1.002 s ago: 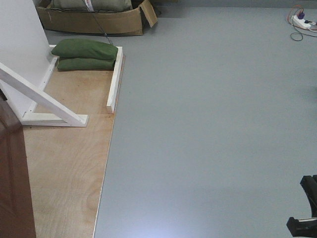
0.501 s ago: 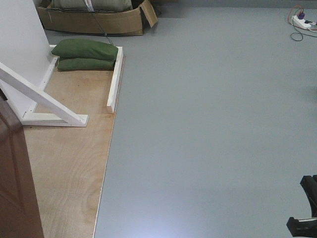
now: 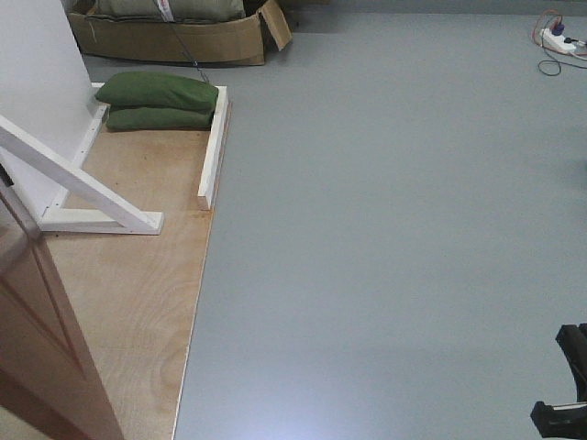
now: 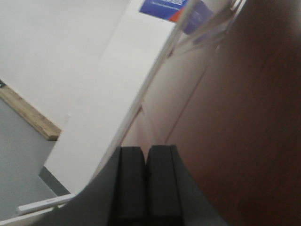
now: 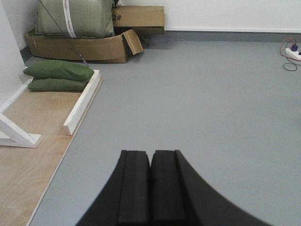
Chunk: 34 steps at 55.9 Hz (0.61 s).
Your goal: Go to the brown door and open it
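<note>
The brown door (image 3: 41,339) is a glossy reddish-brown panel at the lower left of the front view, swung out over the plywood floor. It fills the right side of the left wrist view (image 4: 244,113). Its handle and keys are out of view. My left gripper (image 4: 146,150) is shut and empty, its tips close to the door's face and edge. My right gripper (image 5: 150,155) is shut and empty, held above the grey floor. Part of the right arm (image 3: 569,385) shows at the front view's lower right.
A white wall panel (image 3: 32,73) with white diagonal braces (image 3: 83,183) stands on a plywood base (image 3: 128,275). Green sandbags (image 3: 156,101) lie behind it, a cardboard box (image 3: 174,37) beyond. A power strip with cables (image 3: 559,41) lies far right on the grey floor (image 3: 394,229).
The brown door has swung further out to the right in the front view, covering more of the plywood floor. The right arm has not moved.
</note>
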### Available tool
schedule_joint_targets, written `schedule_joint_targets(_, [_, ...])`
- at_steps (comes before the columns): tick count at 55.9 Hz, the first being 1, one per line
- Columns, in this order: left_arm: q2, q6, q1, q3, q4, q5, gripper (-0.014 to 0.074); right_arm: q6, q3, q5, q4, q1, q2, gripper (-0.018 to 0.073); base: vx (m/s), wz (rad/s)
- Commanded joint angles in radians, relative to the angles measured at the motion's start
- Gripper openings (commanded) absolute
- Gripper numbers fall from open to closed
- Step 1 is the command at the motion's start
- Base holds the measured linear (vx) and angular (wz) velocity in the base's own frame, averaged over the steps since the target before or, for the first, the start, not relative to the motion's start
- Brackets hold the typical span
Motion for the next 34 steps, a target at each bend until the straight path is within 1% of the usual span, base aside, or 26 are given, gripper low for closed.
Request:
schedule_joint_targets(1, [0.014, -0.002, -0.007, -0.029, 0.045, 0.100, -0.0003, -0.009, 0.003, -0.077, -0.003, -0.002, -0.006, 0.0000, 0.00, 0.00])
schedule_joint_targets(21, [0.014, -0.002, -0.010, -0.029, 0.045, 0.322, -0.0003, -0.009, 0.003, -0.077, -0.003, -0.002, -0.006, 0.0000, 0.00, 0.00])
schedule_joint_targets(25, [0.014, -0.002, -0.033, -0.029, 0.045, 0.348, -0.0003, -0.009, 0.003, -0.077, -0.003, -0.002, -0.006, 0.0000, 0.00, 0.00])
schedule_joint_targets(34, [0.036, -0.002, -0.113, -0.029, 0.063, 0.383, -0.0003, -0.009, 0.003, -0.077, -0.003, -0.002, -0.006, 0.0000, 0.00, 0.00])
